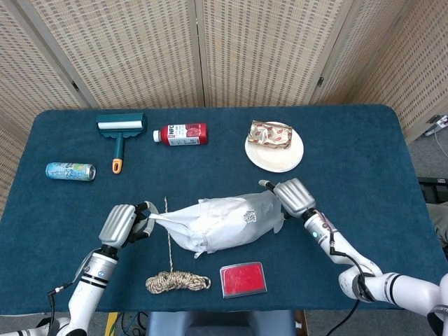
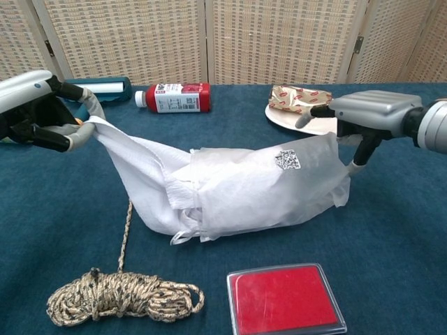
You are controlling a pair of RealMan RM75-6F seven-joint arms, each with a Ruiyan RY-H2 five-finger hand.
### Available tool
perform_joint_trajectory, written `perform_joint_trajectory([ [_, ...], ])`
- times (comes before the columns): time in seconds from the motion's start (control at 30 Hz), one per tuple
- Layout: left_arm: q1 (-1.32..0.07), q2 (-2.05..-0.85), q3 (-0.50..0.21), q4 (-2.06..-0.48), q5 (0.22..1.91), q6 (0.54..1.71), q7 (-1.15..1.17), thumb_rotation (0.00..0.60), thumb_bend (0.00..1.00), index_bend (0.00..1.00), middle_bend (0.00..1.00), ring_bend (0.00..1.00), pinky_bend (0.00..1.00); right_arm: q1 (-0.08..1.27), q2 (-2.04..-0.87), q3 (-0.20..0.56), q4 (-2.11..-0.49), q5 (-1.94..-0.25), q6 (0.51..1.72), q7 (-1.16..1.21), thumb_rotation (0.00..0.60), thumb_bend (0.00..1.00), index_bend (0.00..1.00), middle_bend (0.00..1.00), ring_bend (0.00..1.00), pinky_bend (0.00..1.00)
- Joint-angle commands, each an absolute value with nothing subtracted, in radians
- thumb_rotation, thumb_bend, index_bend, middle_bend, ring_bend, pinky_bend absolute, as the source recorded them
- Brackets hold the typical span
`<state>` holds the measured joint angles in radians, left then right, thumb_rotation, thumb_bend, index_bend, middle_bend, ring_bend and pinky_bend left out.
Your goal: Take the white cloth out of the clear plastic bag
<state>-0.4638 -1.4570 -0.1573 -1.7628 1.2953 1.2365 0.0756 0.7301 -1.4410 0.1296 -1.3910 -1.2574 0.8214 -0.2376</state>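
Observation:
The clear plastic bag [image 1: 245, 218] [image 2: 279, 192] lies on its side mid-table, mouth to the left. The white cloth [image 1: 175, 222] [image 2: 136, 164] sticks out of that mouth. My left hand [image 1: 119, 224] [image 2: 31, 112] pinches the cloth's corner, and the cloth runs taut from it to the bag. My right hand [image 1: 294, 197] [image 2: 363, 112] is at the bag's closed right end. Its fingers lie over the top corner and its thumb presses the end from the near side, and it is closing on the bag there.
A coiled rope [image 1: 177, 281] [image 2: 122, 296] and a red flat case [image 1: 243, 278] [image 2: 285, 299] lie in front of the bag. Behind it are a red bottle [image 1: 181, 134], a plate [image 1: 280, 162] with a wrapped snack, a lint roller [image 1: 120, 129] and a can [image 1: 70, 171].

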Motion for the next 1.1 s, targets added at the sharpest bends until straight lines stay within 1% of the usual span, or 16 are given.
perform_joint_trajectory([
  [0.03,-0.464,-1.457,-0.158,-1.763,1.295,1.236,0.076,0.6,0.78,0.72,1.0,0.88,0.93,0.737,-1.441,0.13,-1.389,-1.239,0.805,-0.231,0.6,0.34,0.46,1.0,1.0,1.0],
  [0.17,-0.463,-1.454,-0.159,-1.761,1.294,1.235,0.076,0.6,0.78,0.72,1.0,0.88,0.93,0.733,-1.442,0.126,-1.379,-1.222,0.807,-0.236,0.6,0.53,0.62,1.0,1.0,1.0],
  [0.33,-0.456,-1.443,-0.161,-1.754,1.289,1.239,0.071,0.6,0.78,0.72,1.0,0.88,0.93,0.72,-1.424,0.122,-1.376,-1.206,0.818,-0.234,0.6,0.69,0.7,1.0,1.0,1.0],
  [0.43,-0.448,-1.434,-0.158,-1.748,1.285,1.243,0.066,0.6,0.78,0.72,1.0,0.88,0.93,0.707,-1.405,0.119,-1.38,-1.196,0.829,-0.232,0.6,0.75,0.73,1.0,1.0,1.0],
  [0.53,-0.438,-1.424,-0.155,-1.74,1.282,1.248,0.061,0.6,0.78,0.72,1.0,0.88,0.93,0.692,-1.381,0.116,-1.387,-1.186,0.842,-0.23,0.6,0.77,0.74,1.0,1.0,1.0],
  [0.87,-0.399,-1.374,-0.158,-1.703,1.255,1.269,0.032,0.6,0.78,0.72,1.0,0.88,0.93,0.628,-1.298,0.103,-1.405,-1.154,0.898,-0.222,0.6,0.77,0.74,1.0,1.0,1.0],
  [1.1,-0.384,-1.356,-0.152,-1.689,1.259,1.275,0.027,0.6,0.78,0.72,1.0,0.88,0.93,0.595,-1.262,0.104,-1.418,-1.123,0.927,-0.231,0.6,0.78,0.74,1.0,1.0,1.0],
])
